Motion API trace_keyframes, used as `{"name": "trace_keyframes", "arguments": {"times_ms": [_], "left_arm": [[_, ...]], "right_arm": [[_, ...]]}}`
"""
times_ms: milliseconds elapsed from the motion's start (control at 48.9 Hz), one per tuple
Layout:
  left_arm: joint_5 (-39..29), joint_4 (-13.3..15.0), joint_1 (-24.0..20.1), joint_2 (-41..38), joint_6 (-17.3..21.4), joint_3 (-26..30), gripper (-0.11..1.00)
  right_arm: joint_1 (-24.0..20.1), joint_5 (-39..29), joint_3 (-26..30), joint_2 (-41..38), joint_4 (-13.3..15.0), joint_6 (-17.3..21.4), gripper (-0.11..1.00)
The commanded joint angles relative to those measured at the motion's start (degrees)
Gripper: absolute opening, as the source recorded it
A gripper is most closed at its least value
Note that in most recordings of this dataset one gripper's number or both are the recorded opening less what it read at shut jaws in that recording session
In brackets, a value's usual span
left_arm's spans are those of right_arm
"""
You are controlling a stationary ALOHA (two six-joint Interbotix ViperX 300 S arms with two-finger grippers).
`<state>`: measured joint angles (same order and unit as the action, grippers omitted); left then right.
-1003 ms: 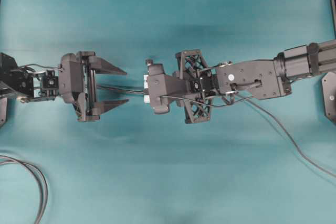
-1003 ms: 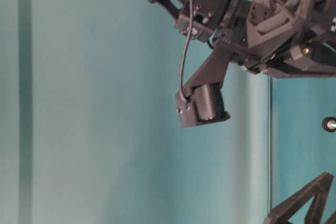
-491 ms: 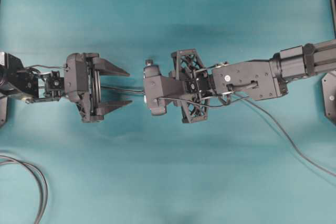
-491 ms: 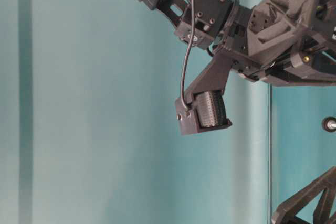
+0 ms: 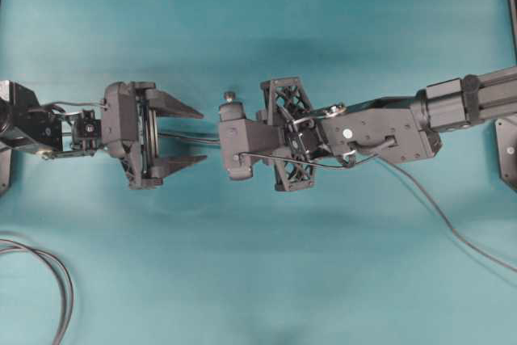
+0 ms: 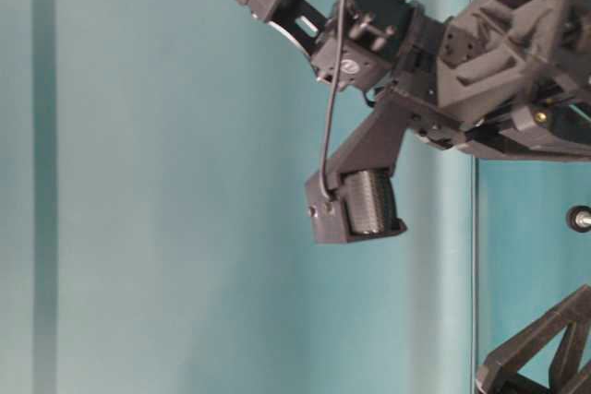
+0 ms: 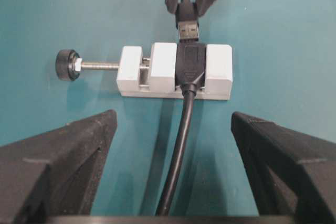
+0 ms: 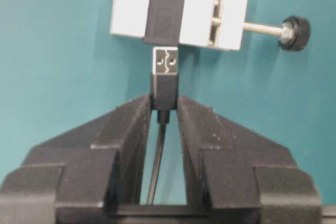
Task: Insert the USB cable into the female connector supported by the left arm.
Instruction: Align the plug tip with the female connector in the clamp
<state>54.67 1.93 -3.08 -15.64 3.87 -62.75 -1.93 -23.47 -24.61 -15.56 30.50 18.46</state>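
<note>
Comparing with a second ago: left gripper point(image 5: 174, 136) has moved slightly rightward, jaws spread wide, grasping nothing. Female connector point(image 7: 190, 67) sits in the white clamp block point(image 7: 164, 68) on the teal table point(image 5: 258, 280). Right gripper point(image 8: 164, 109) has advanced left, jaws clenched on the USB cable point(image 8: 165, 86); metal tip at the socket mouth, aligned, apparently just entering. Judged: insertion beginning. Overhead, the right wrist camera hides the joint; seating depth unclear.
</note>
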Motion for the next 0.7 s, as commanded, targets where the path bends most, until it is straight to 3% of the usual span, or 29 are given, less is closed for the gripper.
{"name": "trace_keyframes", "arguments": {"times_ms": [0, 675], "left_arm": [[0.09, -0.09, 0.18, 0.62, -0.79, 0.62, 0.94], [-0.88, -0.09, 0.09, 0.62, -0.88, 1.23, 0.94]], "right_arm": [[-0.79, -0.35, 1.41, 0.53, 1.32, 2.37, 0.2], [-1.76, -5.1, 2.46, 0.26, 7.56, 10.2, 0.2]]}}
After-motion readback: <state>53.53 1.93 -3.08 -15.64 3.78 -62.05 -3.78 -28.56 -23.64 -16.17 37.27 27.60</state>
